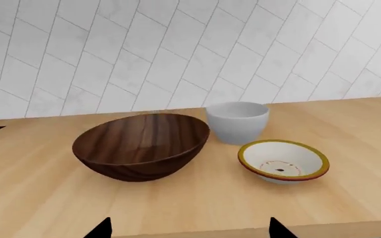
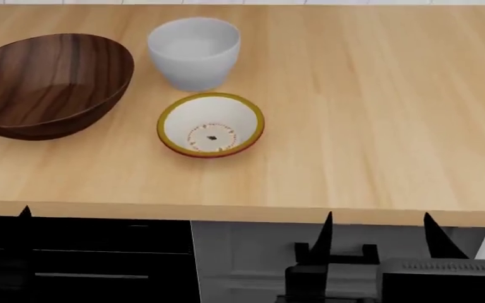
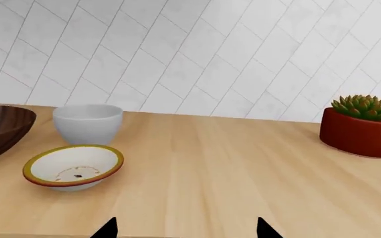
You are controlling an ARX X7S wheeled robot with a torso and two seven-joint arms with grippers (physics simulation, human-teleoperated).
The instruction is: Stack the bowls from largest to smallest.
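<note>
On the left of the light wooden counter (image 2: 377, 126) sat the big, round, dark brown bowl with wood stripes (image 2: 48, 82). It leaned a little to one side. Just beside it, toward the back, stood the deep, plain white bowl (image 2: 194, 52). In the left wrist view the two looked like they touched, but I could not tell for sure. In front of the deep bowl, close to it, sat the small, flat white bowl with a yellow-brown rim and a ring of dots inside (image 2: 211, 125). Far off to the right, seen only by the right wrist camera, was a green spiky plant in a red pot (image 3: 362, 126). A white tiled wall (image 3: 190, 54) ran behind everything.

The left claw (image 1: 189, 228) was below the front edge of the counter. Its two dark tips were spread apart and held nothing. The right claw (image 2: 377, 237) was also below the edge, released and empty.

All three bowls sat apart and nothing was stacked, so I think the job was at its very start. The brown bowl was the biggest, so it should stay at the bottom. I think the next move was to reach up over the counter, pinch the rim of the deep white bowl and set it inside the brown one. The small bowl would go in last.
</note>
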